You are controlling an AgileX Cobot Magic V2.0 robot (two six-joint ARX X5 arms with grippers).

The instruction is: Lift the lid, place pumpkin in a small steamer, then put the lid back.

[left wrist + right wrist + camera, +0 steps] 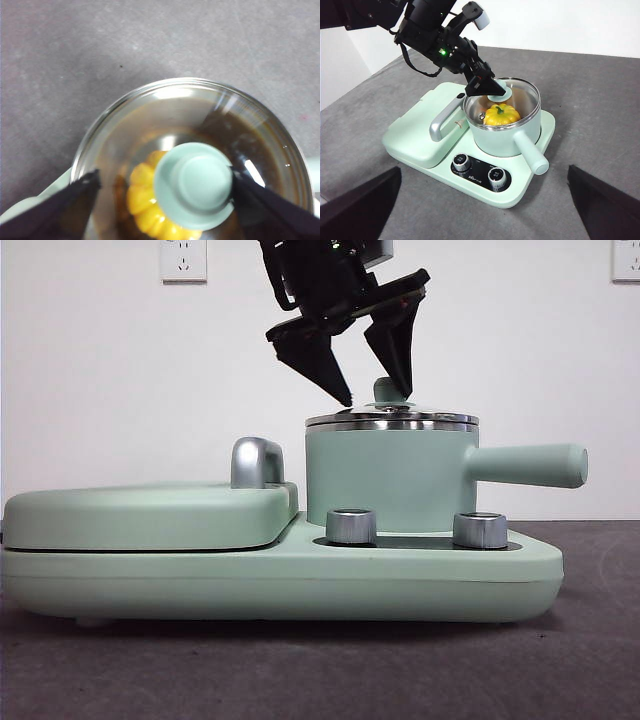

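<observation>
The small steamer (385, 480) stands on the base, its long handle (525, 465) pointing right. The lid (392, 420) sits on its rim, mint knob (194, 185) up. The yellow pumpkin (142, 200) lies inside the pot under the glass; it also shows in the right wrist view (501, 115). My left gripper (377, 400) is just above the lid, open, with a jaw on either side of the knob; one jaw touches the knob's edge, the other stands apart. My right gripper (483, 169) is open and empty, well back from the cooker.
The wide flat griddle cover (150, 515) with its chrome handle (256, 462) lies left of the pot. The mint base (300, 580) has two silver knobs (351, 526) in front. Dark grey table top all around; white wall behind.
</observation>
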